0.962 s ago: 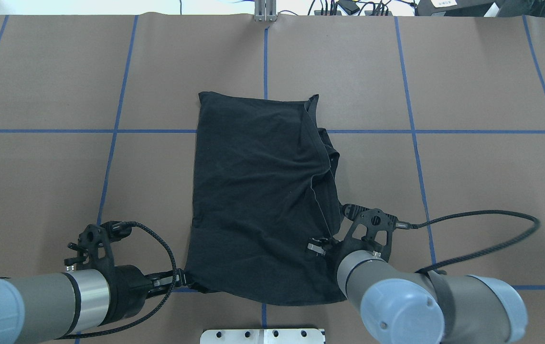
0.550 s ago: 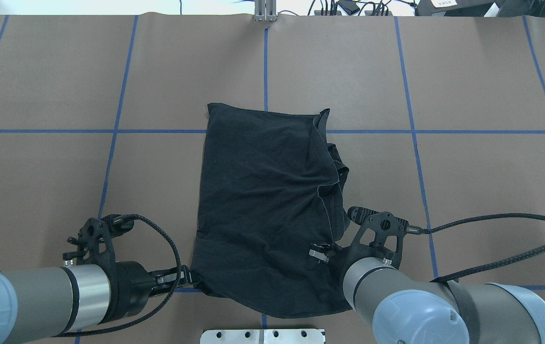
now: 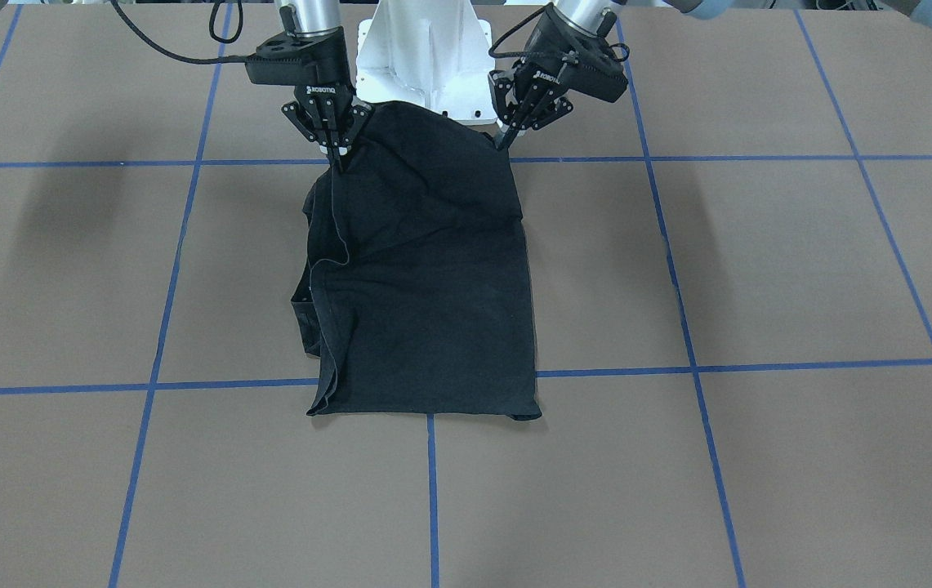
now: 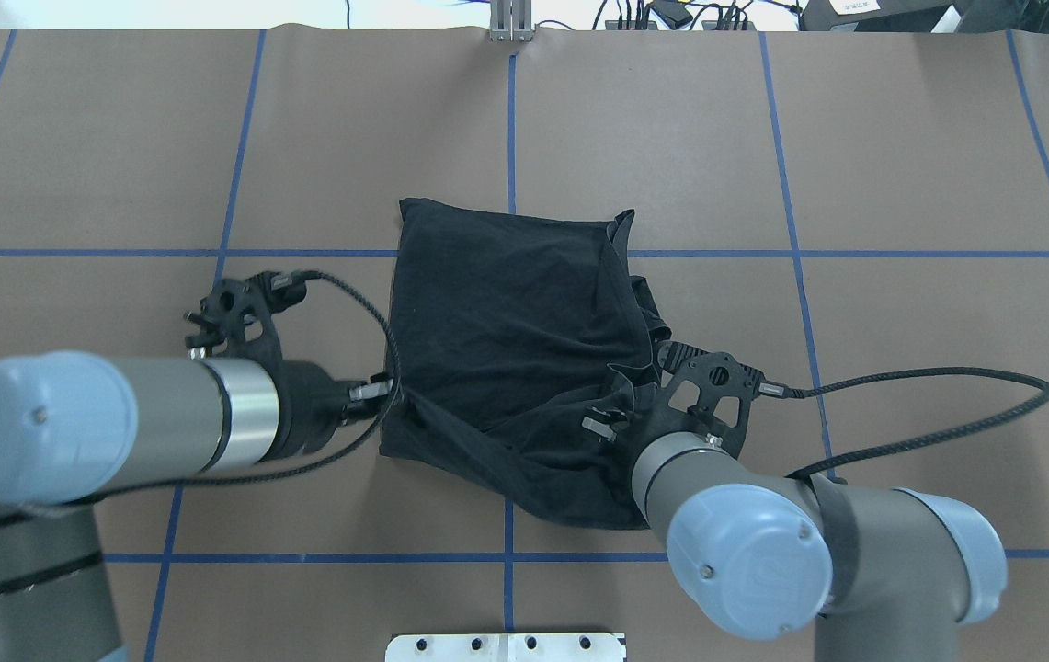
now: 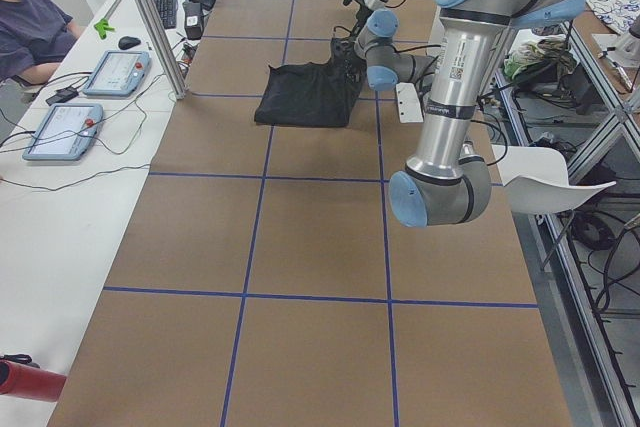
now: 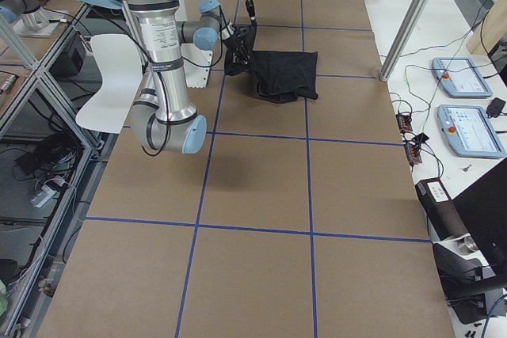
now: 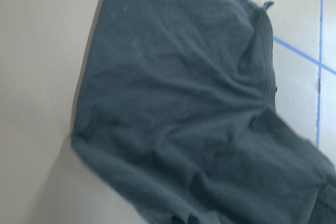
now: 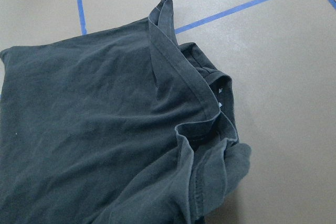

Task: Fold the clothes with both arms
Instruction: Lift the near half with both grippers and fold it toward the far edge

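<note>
The black T-shirt (image 4: pixel 515 313) lies folded lengthwise on the brown table, plain black side up, with no print showing. Its far part rests flat and its near edge is raised off the table. My left gripper (image 4: pixel 393 391) is shut on the near left corner; in the front-facing view it (image 3: pixel 505 140) pinches that corner. My right gripper (image 3: pixel 337 157) is shut on the near right edge, beside the bunched cloth. In the overhead view my right gripper's fingers are visible. The right wrist view shows folded cloth edges.
The white pedestal base (image 3: pixel 421 57) stands just behind the raised edge. Blue tape lines (image 4: pixel 510 110) grid the table. A metal post (image 4: pixel 510 23) and cables sit at the far edge. Operator tablets (image 5: pixel 105 72) lie on a side desk.
Both grippers have risen and moved away from the robot, carrying the shirt's near edge up and over toward its far part. The far edge has stayed put over the last half second.
</note>
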You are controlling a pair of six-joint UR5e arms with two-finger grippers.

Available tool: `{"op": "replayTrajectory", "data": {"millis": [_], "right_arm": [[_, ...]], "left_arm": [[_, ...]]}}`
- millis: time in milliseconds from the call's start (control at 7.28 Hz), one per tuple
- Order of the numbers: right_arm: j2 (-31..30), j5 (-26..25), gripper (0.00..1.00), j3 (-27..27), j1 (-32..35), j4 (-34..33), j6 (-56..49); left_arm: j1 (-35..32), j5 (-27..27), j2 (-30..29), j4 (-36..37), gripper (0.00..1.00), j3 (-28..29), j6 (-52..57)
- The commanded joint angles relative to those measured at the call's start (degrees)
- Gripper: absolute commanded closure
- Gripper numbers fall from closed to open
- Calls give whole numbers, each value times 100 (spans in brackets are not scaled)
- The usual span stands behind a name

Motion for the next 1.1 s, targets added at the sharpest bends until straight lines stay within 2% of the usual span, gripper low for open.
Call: {"op": "replayTrajectory", "data": {"millis": [0,137,550,687,962], "right_arm": [[451,46,100,-639,422,10,-43],[618,64,100,-956,580,19,-52],[716,108,100,-1432,1020,19,-298],[977,169,100,-1721,1117,19,-324],[1706,196,100,-2685,1232,19,-325]], "left_arm": [[-649,-62,-650,98,100,940,480],[-826,-71,-853,98,100,1301,638],[-1266,-62,-1485,36,100,2329,938],[-1345,-45,-1653,-7,100,2681,1017],[-1346,-18,-1830,-182,100,3271,1035]]}}
